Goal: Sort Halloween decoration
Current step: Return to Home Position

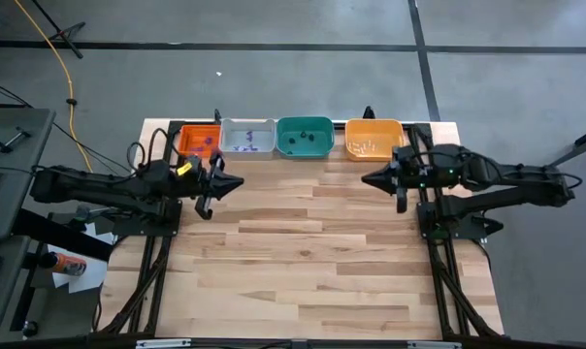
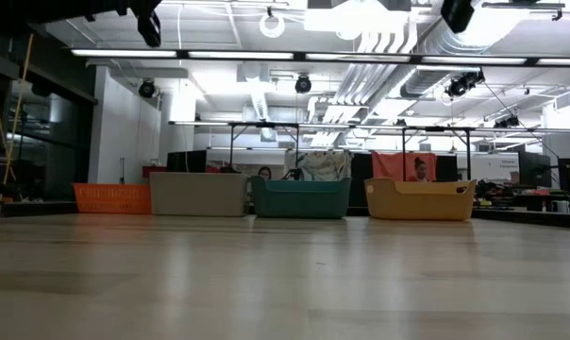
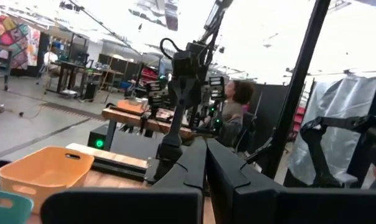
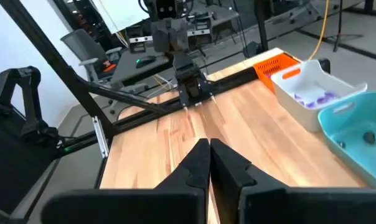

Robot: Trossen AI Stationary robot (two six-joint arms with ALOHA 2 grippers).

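Note:
The Halloween decoration lies as tiny trinkets inside four trays along the table's far edge. Purple ones lie in the red tray (image 1: 198, 139) and in the grey tray (image 1: 246, 137), where they show well (image 4: 315, 98). Dark ones lie in the green tray (image 1: 304, 136) and pale ones in the orange tray (image 1: 374, 138). My left gripper (image 1: 237, 182) hangs shut above the table's left part, near the red and grey trays, pointing right. My right gripper (image 1: 366, 178) hangs shut near the orange tray, pointing left. Neither has anything between its fingers (image 3: 194, 163) (image 4: 197, 160).
The bare wooden tabletop (image 1: 312, 262) stretches from the trays to the near edge. Dark arm frames (image 1: 439, 242) stand at both sides of the table. A can and papers (image 1: 70, 264) lie off the table at the left. People sit in the room behind (image 2: 422, 170).

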